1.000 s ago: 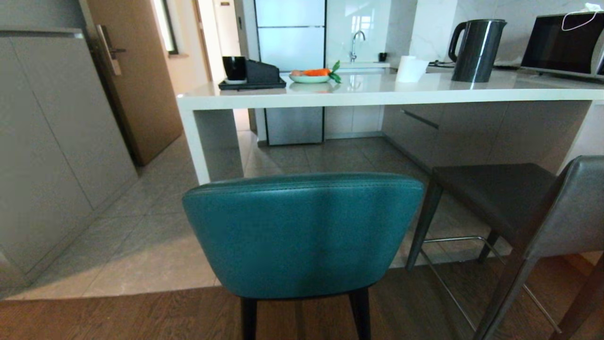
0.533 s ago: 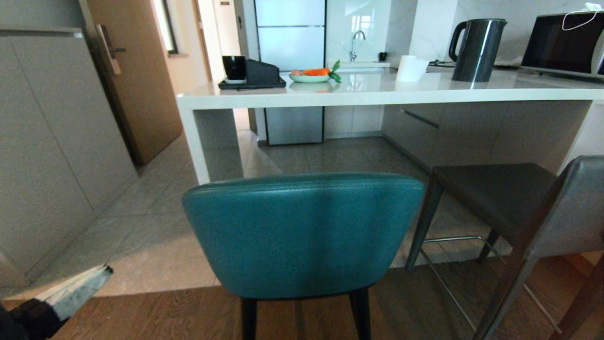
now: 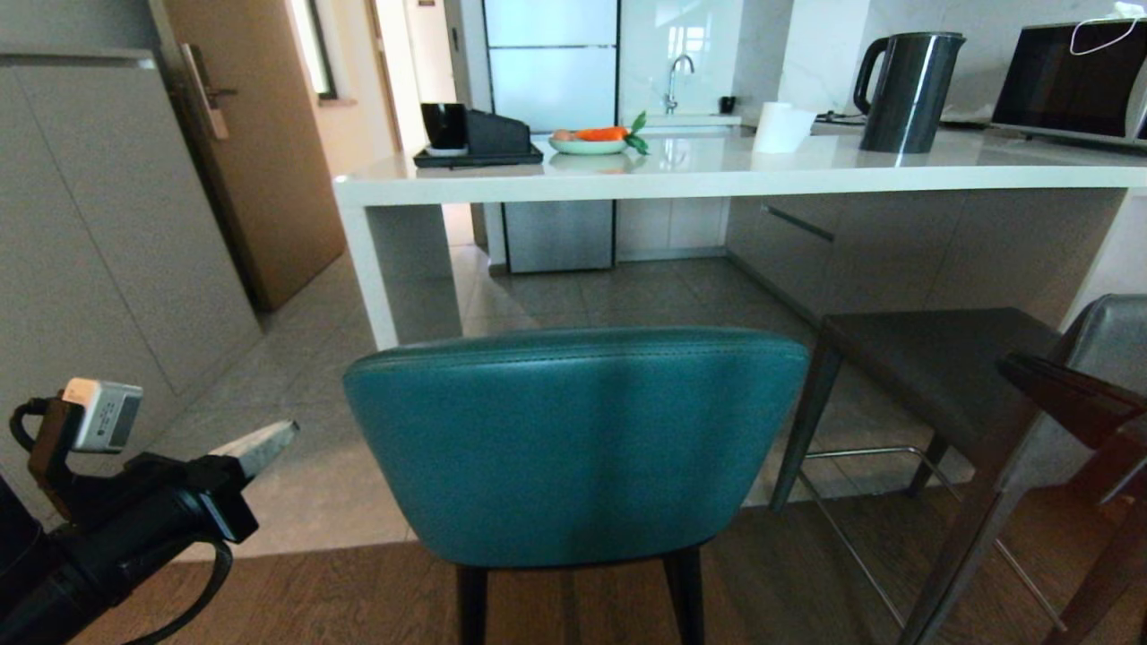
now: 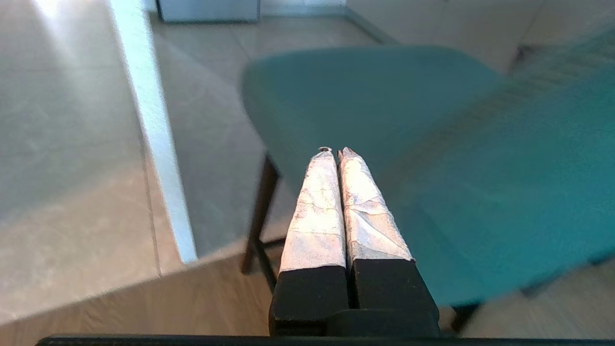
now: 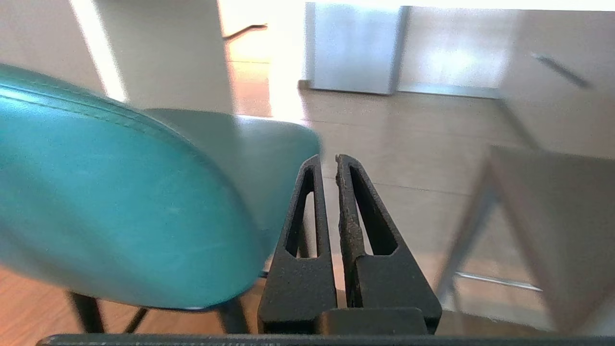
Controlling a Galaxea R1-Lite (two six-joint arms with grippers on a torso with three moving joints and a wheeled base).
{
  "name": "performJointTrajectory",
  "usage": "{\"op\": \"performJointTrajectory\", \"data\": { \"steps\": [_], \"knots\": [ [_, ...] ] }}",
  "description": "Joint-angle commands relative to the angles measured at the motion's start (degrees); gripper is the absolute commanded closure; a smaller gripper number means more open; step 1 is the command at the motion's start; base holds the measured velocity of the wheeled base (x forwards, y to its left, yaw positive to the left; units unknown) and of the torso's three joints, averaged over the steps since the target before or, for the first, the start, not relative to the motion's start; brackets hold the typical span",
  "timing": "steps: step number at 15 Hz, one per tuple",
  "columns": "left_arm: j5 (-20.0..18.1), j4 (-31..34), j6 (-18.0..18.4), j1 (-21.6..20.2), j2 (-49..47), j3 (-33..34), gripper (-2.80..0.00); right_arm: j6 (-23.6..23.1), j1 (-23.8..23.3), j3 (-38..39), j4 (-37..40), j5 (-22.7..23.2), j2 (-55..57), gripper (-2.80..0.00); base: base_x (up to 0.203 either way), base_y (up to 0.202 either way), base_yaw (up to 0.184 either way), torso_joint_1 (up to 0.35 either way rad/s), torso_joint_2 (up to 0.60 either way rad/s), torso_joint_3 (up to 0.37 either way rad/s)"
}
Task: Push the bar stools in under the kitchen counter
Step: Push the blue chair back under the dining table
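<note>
the teal stool (image 3: 573,443) stands right before us with its rounded back toward us, its seat short of the counter (image 3: 735,175) edge and on the boundary between wood floor and tile, so it is not yet pushed in. to its right the dark grey stool (image 3: 950,376) sits at an angle, its seat just at the counter's underside opening, chrome footrest (image 3: 860,455) showing below. we judge both need a shove forward into the open bay between the white slab end leg (image 3: 372,269) and the far cabinets.

our left hand (image 3: 260,445) hangs low at the left of the teal back, apart from it, its taped fingers (image 4: 331,206) clenched together on nothing; pressed flat like this they would serve as a blunt pusher. our right hand (image 5: 327,161) is on the teal stool's right side, between the two stools, fingers nearly together and grasping nothing.

the teal leather looks smooth, stitched along the top rim, on thin black legs (image 3: 472,605). a kettle (image 3: 907,90), a plate of fruit (image 3: 591,141) and a microwave (image 3: 1071,81) rest on the counter.
</note>
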State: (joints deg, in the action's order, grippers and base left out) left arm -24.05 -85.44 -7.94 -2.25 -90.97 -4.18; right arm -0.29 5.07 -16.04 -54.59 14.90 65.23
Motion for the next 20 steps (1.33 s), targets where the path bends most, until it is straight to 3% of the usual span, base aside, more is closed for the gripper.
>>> {"op": "performJointTrajectory", "data": {
  "steps": [1, 6, 9, 13, 20],
  "knots": [
    [-2.5, -2.2, -0.1, -3.8, -4.9, -1.4, 0.00, 0.0, 5.1, -0.1, -2.0, -0.1, 6.1, 0.00, 0.000, 0.000, 0.000, 0.000, 0.00, 0.000],
    [-2.2, -2.2, 0.4, -1.9, -8.9, -6.1, 0.00, -0.3, 9.5, -5.2, -9.9, -4.1, 16.8, 0.00, 0.000, 0.000, 0.000, 0.000, 0.00, 0.000],
    [-2.0, -2.2, 0.4, -1.3, -11.2, -7.6, 0.00, -0.2, 9.6, -4.9, -9.9, -4.2, 16.6, 0.00, 0.000, 0.000, 0.000, 0.000, 0.00, 0.000],
    [1.0, -2.2, 0.4, 1.1, -11.9, -7.4, 0.00, -0.5, 11.8, -4.7, -10.0, -4.1, 16.2, 0.00, 0.000, 0.000, 0.000, 0.000, 0.00, 0.000],
    [1.2, -2.2, 0.4, 1.8, -12.9, -7.5, 0.00, -1.6, 14.5, -5.2, -11.1, -3.6, 18.2, 0.00, 0.000, 0.000, 0.000, 0.000, 0.00, 0.000]
  ]
}}
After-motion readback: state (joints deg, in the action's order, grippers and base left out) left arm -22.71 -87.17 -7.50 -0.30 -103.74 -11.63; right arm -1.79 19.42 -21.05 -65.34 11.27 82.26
